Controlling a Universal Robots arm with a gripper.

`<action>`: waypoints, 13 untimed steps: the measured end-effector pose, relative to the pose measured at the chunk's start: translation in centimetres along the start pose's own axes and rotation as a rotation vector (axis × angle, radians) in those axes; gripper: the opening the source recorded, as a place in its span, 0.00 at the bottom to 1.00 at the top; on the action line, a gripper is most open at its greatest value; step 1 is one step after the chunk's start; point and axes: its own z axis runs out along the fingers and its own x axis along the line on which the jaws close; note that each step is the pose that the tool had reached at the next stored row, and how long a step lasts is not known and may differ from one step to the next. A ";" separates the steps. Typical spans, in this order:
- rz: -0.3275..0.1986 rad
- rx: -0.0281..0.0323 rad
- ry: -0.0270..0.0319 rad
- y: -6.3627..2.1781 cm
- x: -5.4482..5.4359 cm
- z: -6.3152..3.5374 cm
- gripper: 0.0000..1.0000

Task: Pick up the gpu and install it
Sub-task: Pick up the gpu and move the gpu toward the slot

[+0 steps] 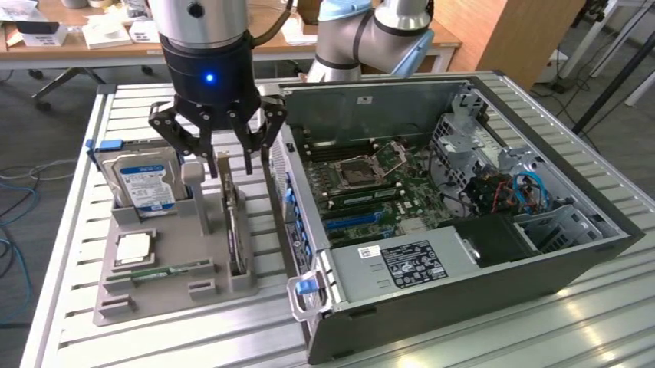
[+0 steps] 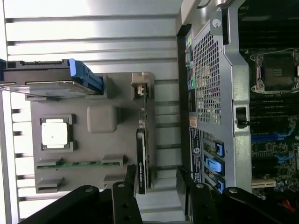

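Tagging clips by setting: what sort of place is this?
Probably a robotics lab: an open computer case and grey parts tray on a slotted aluminium table, cluttered desk behind.

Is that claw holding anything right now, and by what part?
Nothing. The gripper is open above the gpu, which stands in the grey tray.

A hard drive (image 1: 143,180) stands in a tray (image 1: 164,295) beside an open case (image 1: 492,299).

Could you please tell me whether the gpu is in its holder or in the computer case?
In the holder: the gpu stands on edge in its slot, beside the case, under the open claw.
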 end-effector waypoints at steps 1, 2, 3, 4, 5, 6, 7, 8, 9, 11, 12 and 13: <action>0.000 0.0001 0.0001 0.00 0.0 0.11 0.47; 0.000 0.0001 0.0000 -0.01 0.0 0.22 0.47; 0.000 0.0001 0.0000 -0.01 0.0 0.32 0.47; 0.000 0.0000 0.0000 -0.02 0.0 0.42 0.47; 0.000 0.0000 0.0000 -0.02 0.0 0.52 0.47; 0.000 0.0001 0.0000 -0.03 0.0 0.61 0.47; 0.000 0.0001 0.0001 -0.03 0.0 0.68 0.47; 0.000 0.0001 0.0001 -0.04 0.0 0.75 0.47; 0.000 0.0000 0.0000 -0.04 0.0 0.82 0.47; 0.000 0.0001 0.0000 -0.05 0.0 0.96 0.47; 0.000 0.0001 0.0001 -0.05 0.0 1.01 0.47; 0.000 0.0001 0.0000 -0.05 0.0 1.08 0.47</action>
